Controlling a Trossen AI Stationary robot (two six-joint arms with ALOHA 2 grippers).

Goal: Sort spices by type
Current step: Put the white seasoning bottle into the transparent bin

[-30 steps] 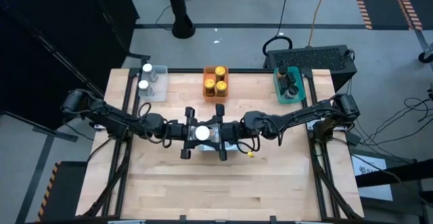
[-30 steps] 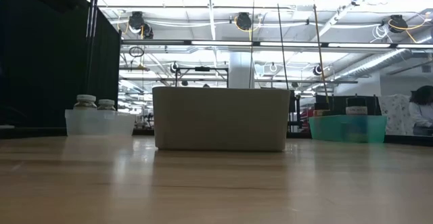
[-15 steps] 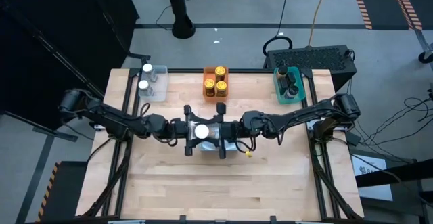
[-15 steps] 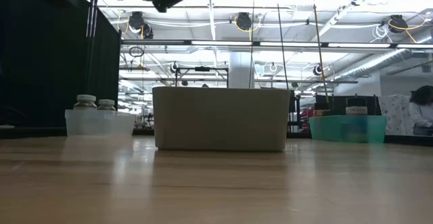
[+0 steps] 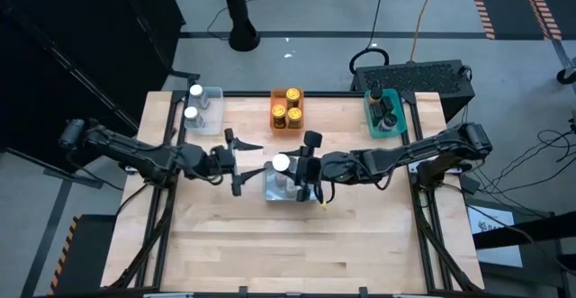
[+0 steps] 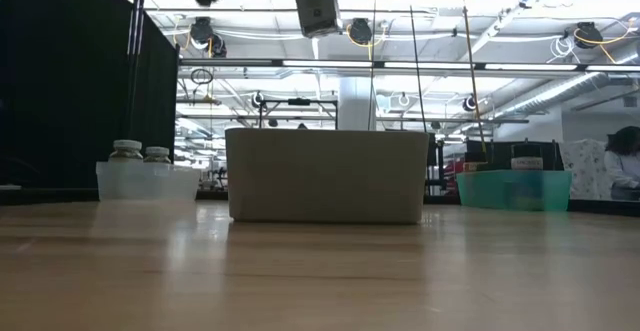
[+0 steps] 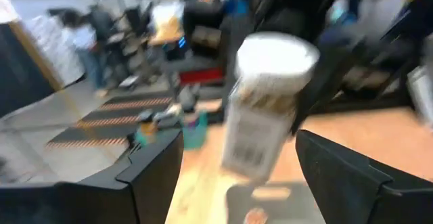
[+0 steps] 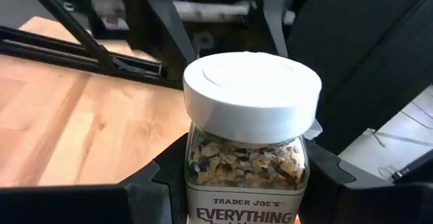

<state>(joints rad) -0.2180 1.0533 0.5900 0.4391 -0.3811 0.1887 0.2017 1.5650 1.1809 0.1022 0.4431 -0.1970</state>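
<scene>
On the wooden counter (image 5: 234, 244), the left gripper (image 5: 236, 161) hangs with fingers spread wide and nothing between them, just left of the white-lidded spice jar (image 5: 282, 163). That jar sits clamped upright in the right gripper (image 5: 309, 167), above a clear bin (image 5: 274, 190) at mid-counter.

White-lidded spice jar (image 8: 247, 146), label reading "TRADER JOE'S" above "EVERYTHING", rest of label cut off
</scene>
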